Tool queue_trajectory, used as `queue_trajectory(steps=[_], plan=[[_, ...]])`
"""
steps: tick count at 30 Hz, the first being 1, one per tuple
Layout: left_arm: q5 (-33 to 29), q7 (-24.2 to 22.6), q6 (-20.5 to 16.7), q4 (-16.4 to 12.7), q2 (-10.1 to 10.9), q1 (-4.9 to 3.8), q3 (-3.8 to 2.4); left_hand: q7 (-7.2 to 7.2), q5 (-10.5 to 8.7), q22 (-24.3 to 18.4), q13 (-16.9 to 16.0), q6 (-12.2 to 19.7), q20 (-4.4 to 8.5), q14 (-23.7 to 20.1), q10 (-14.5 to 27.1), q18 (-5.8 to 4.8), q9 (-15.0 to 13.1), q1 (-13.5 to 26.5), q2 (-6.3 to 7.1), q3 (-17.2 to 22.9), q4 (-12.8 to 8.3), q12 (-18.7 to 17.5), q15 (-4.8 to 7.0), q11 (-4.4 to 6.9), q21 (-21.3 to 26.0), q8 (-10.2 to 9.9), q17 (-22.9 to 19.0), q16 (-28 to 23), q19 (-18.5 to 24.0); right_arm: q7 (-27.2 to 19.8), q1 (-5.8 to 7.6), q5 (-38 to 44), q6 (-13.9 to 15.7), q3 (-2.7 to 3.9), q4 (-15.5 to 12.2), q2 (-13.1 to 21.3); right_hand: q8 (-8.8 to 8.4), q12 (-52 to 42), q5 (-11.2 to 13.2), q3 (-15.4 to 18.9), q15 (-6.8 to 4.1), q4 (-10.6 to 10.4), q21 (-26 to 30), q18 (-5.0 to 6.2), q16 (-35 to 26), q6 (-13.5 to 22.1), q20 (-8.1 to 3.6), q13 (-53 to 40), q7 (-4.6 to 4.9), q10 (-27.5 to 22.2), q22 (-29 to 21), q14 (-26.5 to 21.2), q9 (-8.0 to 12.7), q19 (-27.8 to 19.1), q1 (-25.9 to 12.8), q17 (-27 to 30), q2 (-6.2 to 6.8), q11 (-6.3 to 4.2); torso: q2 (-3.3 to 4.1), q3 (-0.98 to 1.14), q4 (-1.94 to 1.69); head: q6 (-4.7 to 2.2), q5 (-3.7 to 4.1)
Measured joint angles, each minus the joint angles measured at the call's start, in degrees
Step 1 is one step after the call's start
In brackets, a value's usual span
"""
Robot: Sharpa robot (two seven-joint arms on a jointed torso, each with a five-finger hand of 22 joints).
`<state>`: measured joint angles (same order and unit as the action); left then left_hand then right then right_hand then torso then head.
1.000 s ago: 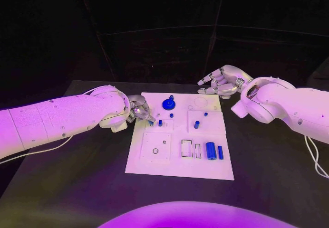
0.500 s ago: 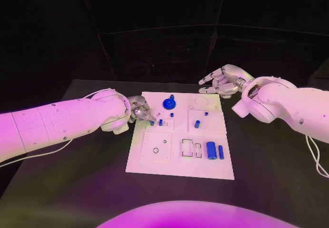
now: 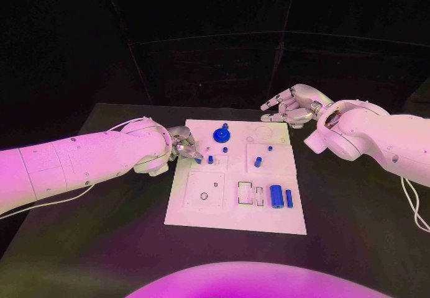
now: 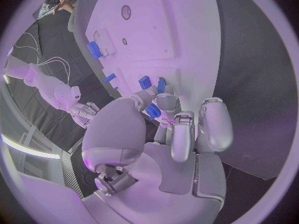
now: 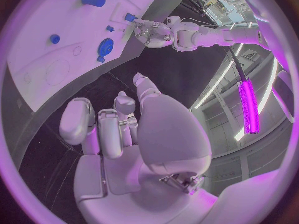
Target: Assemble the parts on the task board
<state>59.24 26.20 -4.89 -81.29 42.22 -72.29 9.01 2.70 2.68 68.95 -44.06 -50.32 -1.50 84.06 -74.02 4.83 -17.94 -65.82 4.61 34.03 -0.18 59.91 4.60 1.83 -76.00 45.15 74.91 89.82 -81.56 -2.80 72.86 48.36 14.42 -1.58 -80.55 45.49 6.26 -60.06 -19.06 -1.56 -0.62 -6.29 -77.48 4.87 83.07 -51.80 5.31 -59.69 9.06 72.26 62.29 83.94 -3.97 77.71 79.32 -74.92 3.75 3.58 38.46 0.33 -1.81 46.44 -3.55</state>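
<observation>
Head view gives us the white task board [image 3: 235,214] lying in the middle of the black table [image 3: 99,248], with the blue parts spread over it: a blue gear [image 3: 220,135] near the far edge, a small peg [image 3: 257,162] by the centre, and a larger cylinder [image 3: 275,197] with a slim bar [image 3: 288,198] beside it on the near right. At the board's left edge we see the left hand [image 3: 184,146], fingers drawn together over a small blue part [image 3: 198,160]. From the left wrist view that same hand [image 4: 171,134] pinches the small blue part [image 4: 153,111] between thumb and fingertips, right at the board's rim, close to two more small blue pieces [image 4: 151,83] standing on the board. We find the right hand [image 3: 288,107] hanging beyond the board's far right corner, off the board, its fingers loosely curled and apart, holding nothing; the right wrist view shows this hand [image 5: 118,124] the same way, empty.
</observation>
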Motion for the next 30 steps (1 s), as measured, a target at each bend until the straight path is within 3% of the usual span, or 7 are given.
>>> queue_trajectory(steps=[30], plan=[[-1.08,0.55,2.01,0.78,-0.35,-0.10,-0.18,-0.19,0.03,0.20,0.08,-0.37,0.17,0.00,-0.95,0.00,-0.05,1.36,-0.06,0.48,0.48,0.00,0.00,0.34,-0.36,0.42,0.00,0.00,-0.18,-0.06,-0.02,0.00,-0.56,0.00,0.35,-0.16,0.00,0.00,0.00,0.00,0.00,0.00,0.00,0.00,0.00,0.00,0.00,0.06,0.00,0.00,-0.05,0.00,0.00,0.00,0.00,0.01,0.00,0.00,0.03,0.02,0.03,0.20,0.05]])
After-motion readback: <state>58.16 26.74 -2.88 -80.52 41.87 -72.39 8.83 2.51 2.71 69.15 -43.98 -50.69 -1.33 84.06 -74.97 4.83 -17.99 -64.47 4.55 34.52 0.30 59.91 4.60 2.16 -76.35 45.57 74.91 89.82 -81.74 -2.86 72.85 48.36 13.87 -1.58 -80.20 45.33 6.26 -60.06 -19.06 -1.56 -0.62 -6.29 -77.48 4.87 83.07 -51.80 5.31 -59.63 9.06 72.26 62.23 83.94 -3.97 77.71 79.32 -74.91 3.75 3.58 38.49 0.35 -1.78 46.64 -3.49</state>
